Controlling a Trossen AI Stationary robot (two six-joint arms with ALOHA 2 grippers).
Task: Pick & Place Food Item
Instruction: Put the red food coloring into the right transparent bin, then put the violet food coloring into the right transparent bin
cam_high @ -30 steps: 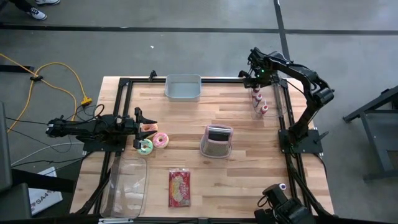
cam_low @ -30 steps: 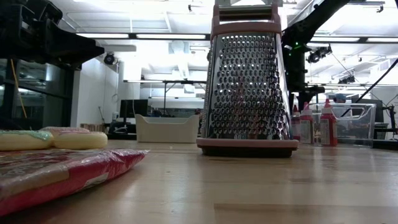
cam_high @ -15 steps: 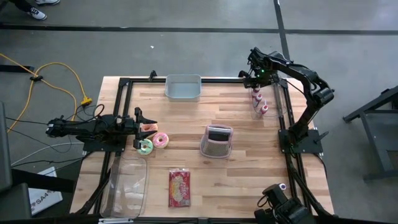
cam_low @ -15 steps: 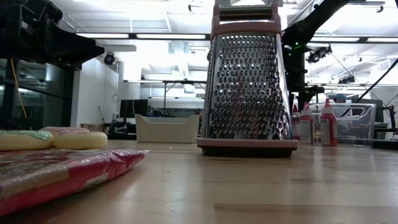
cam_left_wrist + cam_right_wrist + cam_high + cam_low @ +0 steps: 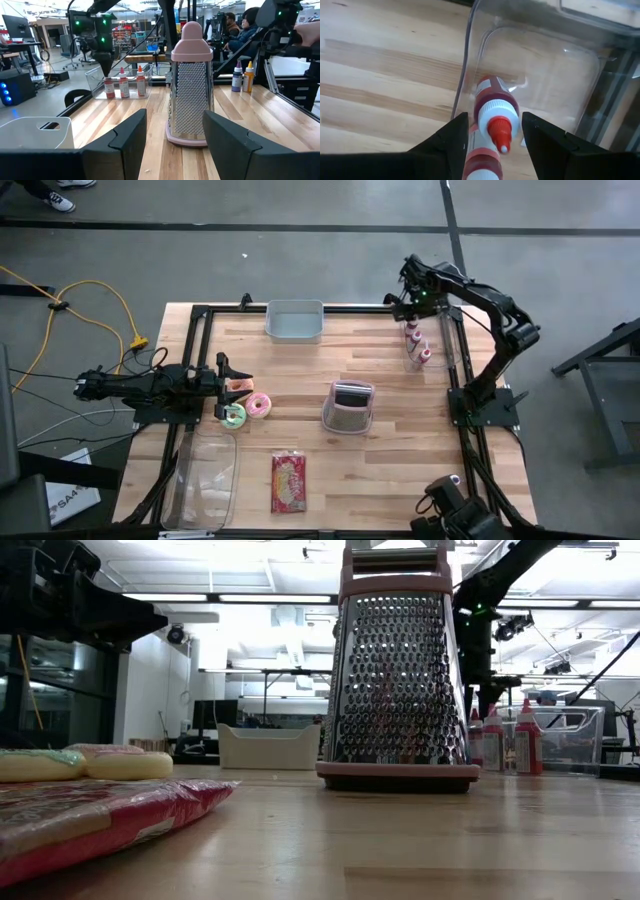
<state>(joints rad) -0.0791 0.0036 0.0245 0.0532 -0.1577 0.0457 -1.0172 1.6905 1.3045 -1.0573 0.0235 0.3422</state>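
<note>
Two arms show almost no change from a second ago; only the right arm's elbow sits a hair farther out, and every item on the counter lies where it lay.

The right tool hangs at the far right corner, over the red sauce bottles standing inside a clear bin. Its fingers straddle the white-shouldered, red-capped bottle at a middling spread; whether they press it cannot be told. The left tool hangs raised at the counter's left edge with its fingers spread wide and nothing between them, just beside the donuts.

The food items lie left of centre: a green-iced donut touching a pink-iced donut, with a third, paler one at the left tool's tip. A red snack packet lies near the front edge; its print is too small to read. A pink-framed grater stands upright mid-counter. A grey tub sits against the far edge, and a clear tray overhangs the front left corner.

Bare wood stretches wide across the front right and between tub and grater.

A box on the floor reads partly "SA4".
</note>
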